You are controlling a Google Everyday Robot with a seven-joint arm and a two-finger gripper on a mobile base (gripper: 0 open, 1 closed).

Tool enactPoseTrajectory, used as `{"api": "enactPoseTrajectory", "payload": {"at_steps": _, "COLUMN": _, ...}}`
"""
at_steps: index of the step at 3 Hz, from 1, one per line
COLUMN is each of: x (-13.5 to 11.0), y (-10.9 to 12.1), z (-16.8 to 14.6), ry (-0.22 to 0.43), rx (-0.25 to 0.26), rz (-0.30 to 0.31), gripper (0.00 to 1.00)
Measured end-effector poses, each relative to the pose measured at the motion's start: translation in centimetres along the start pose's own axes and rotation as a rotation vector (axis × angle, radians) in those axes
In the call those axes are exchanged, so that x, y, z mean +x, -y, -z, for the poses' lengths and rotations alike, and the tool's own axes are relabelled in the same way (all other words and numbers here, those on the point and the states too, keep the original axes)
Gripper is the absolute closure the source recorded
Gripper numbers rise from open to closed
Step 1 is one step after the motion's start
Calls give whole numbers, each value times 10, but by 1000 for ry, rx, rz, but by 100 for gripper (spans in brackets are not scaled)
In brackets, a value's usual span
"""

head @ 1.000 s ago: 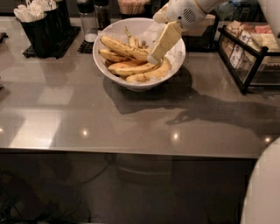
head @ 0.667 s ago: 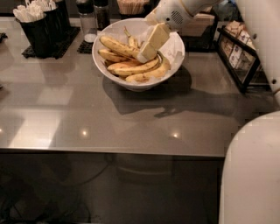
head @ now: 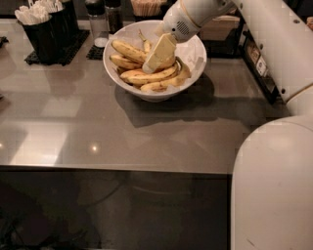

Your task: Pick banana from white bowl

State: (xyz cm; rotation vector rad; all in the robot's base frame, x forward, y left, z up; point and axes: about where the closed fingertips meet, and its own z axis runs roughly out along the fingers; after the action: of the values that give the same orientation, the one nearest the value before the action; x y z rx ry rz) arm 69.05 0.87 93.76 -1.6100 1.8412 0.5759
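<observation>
The white bowl [head: 193, 51] stands at the back of the grey table and holds several bananas. A long, gently curved banana with brown speckles [head: 146, 77] lies across the middle of the pile. A shorter speckled one [head: 126, 50] lies behind it, and another lies along the front [head: 168, 84]. My gripper [head: 149, 67] reaches down from the upper right on the white arm [head: 195, 17]. Its cream tip is in the bowl among the bananas, right above the long one. I cannot tell whether it touches a banana.
A black caddy with white utensils [head: 44, 29] stands at the back left, with shakers [head: 98, 22] next to it. A holder of wooden sticks [head: 146, 7] is behind the bowl. A dark wire rack [head: 254, 56] is at the right. My white body [head: 274, 185] fills the lower right.
My gripper has moved left and lower into the bowl, from its right side to the middle of the pile. More of my white body shows at the right. The bananas have not visibly moved.
</observation>
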Motion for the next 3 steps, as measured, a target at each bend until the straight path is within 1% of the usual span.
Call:
{"api": "enactPoseTrajectory", "payload": {"at_steps": 1, "x": 6, "y": 7, "z": -18, "ry": -28, "rx": 9, "rz": -23, "gripper": 0}}
{"api": "enactPoseTrajectory", "payload": {"at_steps": 2, "x": 6, "y": 7, "z": -18, "ry": -29, "rx": 9, "rz": -23, "gripper": 19}}
{"api": "enactPoseTrajectory", "payload": {"at_steps": 3, "x": 6, "y": 7, "z": -18, "ry": -29, "rx": 9, "rz": -23, "gripper": 41}}
